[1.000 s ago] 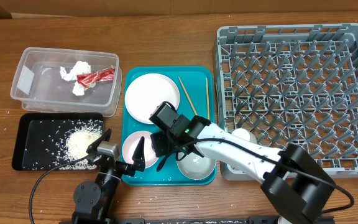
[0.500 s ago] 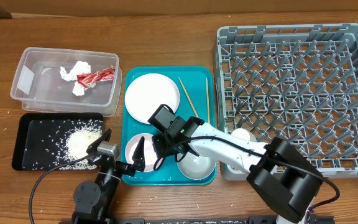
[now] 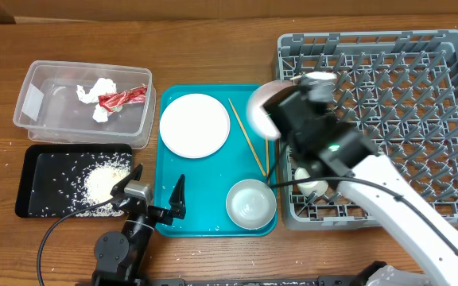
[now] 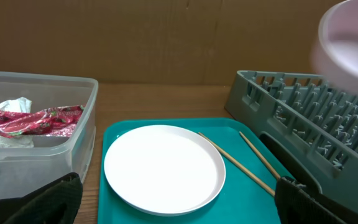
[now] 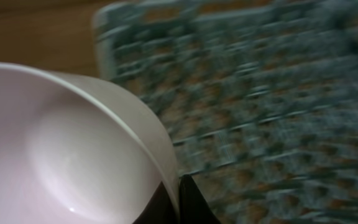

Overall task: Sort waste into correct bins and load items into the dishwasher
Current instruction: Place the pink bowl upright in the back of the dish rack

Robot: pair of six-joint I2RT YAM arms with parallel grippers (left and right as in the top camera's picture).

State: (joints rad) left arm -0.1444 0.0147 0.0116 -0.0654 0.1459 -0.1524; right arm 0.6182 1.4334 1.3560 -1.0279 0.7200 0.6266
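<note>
Carried to the wash: the right claw [image 5: 178,200], clamped on the rim of the small plate [image 3: 262,107], holds it tilted above the left edge of the dishwasher rack [image 3: 388,119], toward the far side of the surface [image 3: 213,48]. The plate would seat best upright between pegs [image 3: 356,87], clear of the small cup [image 3: 308,176]. The left claw [image 3: 153,192] idles with fingers apart at the near edge.

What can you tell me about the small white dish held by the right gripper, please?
The small dish is round, white with a faint pink cast, smooth and glossy, with a shallow well and a raised rim, and it looks empty. The right gripper pinches its rim and holds it tilted in the air, above where the teal tray meets the grey rack. Nothing else touches it. It is blurred in the overhead and left wrist views.
</note>
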